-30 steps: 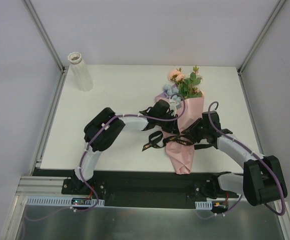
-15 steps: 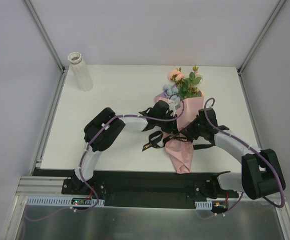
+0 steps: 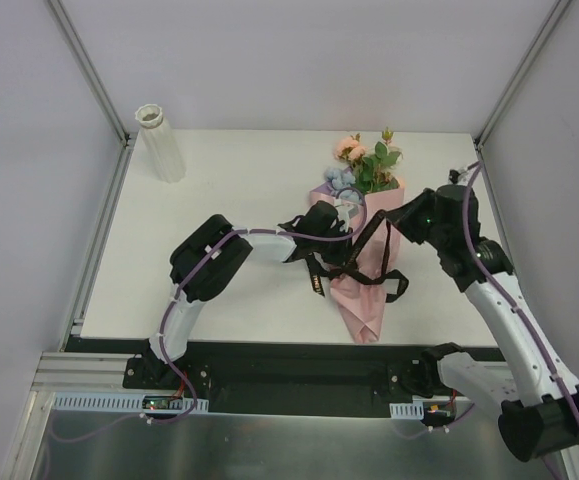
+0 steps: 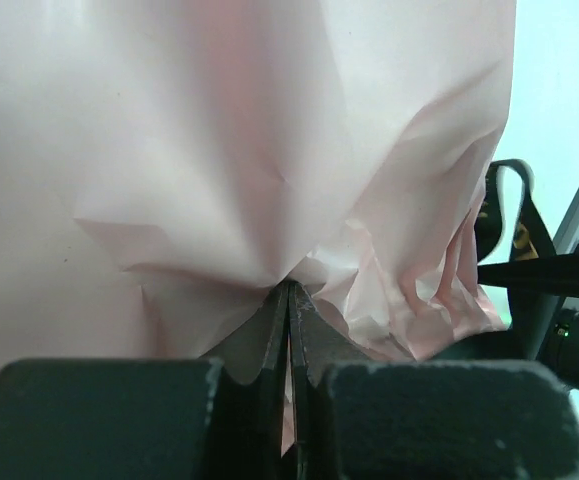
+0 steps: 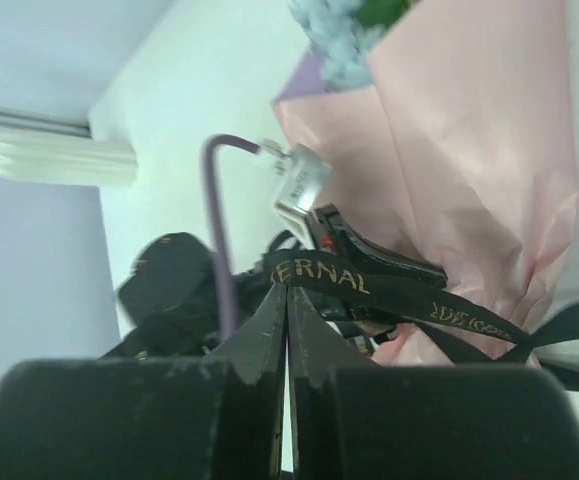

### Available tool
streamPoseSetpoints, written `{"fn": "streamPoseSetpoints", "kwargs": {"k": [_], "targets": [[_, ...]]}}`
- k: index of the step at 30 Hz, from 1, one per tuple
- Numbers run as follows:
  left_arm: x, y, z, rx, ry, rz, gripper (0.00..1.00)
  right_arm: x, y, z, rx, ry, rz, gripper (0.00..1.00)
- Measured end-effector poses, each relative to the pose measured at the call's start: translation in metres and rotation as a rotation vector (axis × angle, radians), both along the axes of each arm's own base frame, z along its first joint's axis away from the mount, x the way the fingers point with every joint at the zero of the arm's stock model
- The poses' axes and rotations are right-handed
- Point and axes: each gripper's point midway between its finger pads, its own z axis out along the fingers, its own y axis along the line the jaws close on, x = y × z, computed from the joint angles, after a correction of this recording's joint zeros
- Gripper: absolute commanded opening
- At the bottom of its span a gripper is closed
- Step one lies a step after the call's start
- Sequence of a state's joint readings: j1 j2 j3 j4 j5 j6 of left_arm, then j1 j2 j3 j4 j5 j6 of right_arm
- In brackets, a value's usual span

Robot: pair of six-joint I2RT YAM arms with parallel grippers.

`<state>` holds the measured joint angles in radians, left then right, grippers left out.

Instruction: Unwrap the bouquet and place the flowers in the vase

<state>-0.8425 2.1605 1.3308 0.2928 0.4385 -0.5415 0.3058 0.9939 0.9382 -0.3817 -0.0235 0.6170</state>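
Standing upright at the far left corner of the table [image 3: 249,180], the vase [image 3: 159,143] is sitting well apart from everything else. Toward the middle, the left gripper [image 3: 331,222] is reaching across to the bouquet's left side. Its wrist view is showing the jaws clenched on a fold of the pink paper [image 4: 219,150], which is puckering around the tips. The bouquet [image 3: 364,300] is lying right of centre, with its pointed end aiming at the near edge and the flowers [image 3: 369,165] aiming at the far edge. A black ribbon [image 5: 399,297] with gold lettering is looping around its middle, and one strand is stretching taut upward and to the right. The right gripper [image 3: 406,217] is hovering above the bouquet's right side. Its jaws are pinching tight on that strand, with the lettering running away from the tips across the pink paper in the wrist view.
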Motion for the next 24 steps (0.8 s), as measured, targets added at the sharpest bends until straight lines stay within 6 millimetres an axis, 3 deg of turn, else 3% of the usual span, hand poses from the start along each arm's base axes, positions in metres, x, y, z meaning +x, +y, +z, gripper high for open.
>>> {"fn": "streamPoseSetpoints", "kwargs": {"k": [5, 9, 17, 21, 24], "targets": [[0.002, -0.002, -0.002, -0.001, 0.003, 0.001, 0.0, -0.016, -0.019, 0.069, -0.031, -0.156, -0.04, 0.01], [0.002, -0.002, -0.002, -0.001, 0.002, 0.002, 0.0, -0.029, -0.036, 0.138, -0.052, -0.322, -0.074, 0.01], [0.002, -0.002, -0.002, -0.001, 0.003, 0.002, 0.0, -0.067, -0.057, 0.32, -0.027, -0.765, -0.111, 0.01], [0.002, -0.002, -0.002, 0.0, 0.002, 0.003, 0.0, -0.099, -0.045, 0.422, 0.039, -1.031, -0.018, 0.01], [0.002, -0.002, -0.002, 0.0, 0.002, 0.002, 0.0, -0.12, -0.03, 0.467, 0.094, -1.18, 0.086, 0.01]]}}
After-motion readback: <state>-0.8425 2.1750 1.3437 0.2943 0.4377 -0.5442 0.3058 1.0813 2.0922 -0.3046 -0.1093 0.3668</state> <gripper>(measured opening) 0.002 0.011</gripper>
